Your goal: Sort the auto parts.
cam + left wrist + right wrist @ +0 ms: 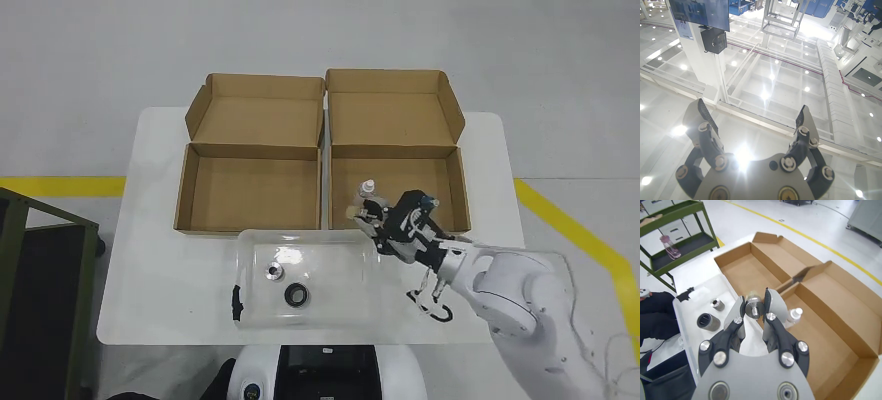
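My right gripper [754,308] is shut on a metal threaded fitting [753,309], held above the near wall of the right cardboard box [838,317]; in the top view this gripper [372,222] sits at the box's [455,195] front left corner. A white plastic part [794,315] lies inside that box beside the gripper, also seen from above as a white part [367,188]. Two metal sleeves, one small [717,305] and one dark-bored [708,322], rest in the clear tray [250,300]. My left gripper [753,113] is open, pointing up at the ceiling with nothing between its fingers.
The left cardboard box [250,190] stands open beside the right one, both with lids folded back. A green shelf cart [677,237] stands off the table's left side. The white tabletop [150,260] has free room left of the tray.
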Robot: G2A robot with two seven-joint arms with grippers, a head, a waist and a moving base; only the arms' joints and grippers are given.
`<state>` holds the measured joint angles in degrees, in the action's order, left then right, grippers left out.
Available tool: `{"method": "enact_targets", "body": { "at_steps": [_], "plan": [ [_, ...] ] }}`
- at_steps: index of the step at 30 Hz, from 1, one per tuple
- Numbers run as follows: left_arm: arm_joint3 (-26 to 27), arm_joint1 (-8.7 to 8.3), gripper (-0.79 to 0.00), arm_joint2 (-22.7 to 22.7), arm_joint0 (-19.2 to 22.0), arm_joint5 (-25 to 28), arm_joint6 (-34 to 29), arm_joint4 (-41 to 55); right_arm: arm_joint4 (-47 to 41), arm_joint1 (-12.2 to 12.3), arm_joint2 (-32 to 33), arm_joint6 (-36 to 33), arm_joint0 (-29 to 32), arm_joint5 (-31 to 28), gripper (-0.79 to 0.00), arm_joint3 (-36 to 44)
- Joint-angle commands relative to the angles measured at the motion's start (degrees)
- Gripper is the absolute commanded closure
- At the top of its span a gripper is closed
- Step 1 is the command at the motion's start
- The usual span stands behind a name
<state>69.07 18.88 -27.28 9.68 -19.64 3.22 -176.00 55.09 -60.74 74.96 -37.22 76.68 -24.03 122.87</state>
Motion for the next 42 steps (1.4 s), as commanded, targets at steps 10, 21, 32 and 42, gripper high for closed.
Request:
{"method": "enact_targets", "body": {
  "at_steps": [10, 21, 32, 42],
  "plan": [
    [0.0, 0.0, -0.785, 0.0, 0.0, 0.0, 0.0, 0.0, 4.6, 1.0, 5.8, -13.4, 3.2, 7.1, 0.0, 0.5],
    [0.0, 0.0, -0.785, 0.0, 0.0, 0.0, 0.0, 0.0, 7.3, -0.3, -2.9, -18.0, -9.4, 11.5, 0.0, -10.9],
    [0.0, 0.0, -0.785, 0.0, 0.0, 0.0, 0.0, 0.0, 7.2, -1.8, -9.7, -22.4, -19.3, 12.5, 0.0, -21.5],
    [0.0, 0.0, -0.785, 0.0, 0.0, 0.0, 0.0, 0.0, 6.0, -3.3, -14.8, -25.0, -26.2, 12.0, 0.0, -30.1]
  ]
}}
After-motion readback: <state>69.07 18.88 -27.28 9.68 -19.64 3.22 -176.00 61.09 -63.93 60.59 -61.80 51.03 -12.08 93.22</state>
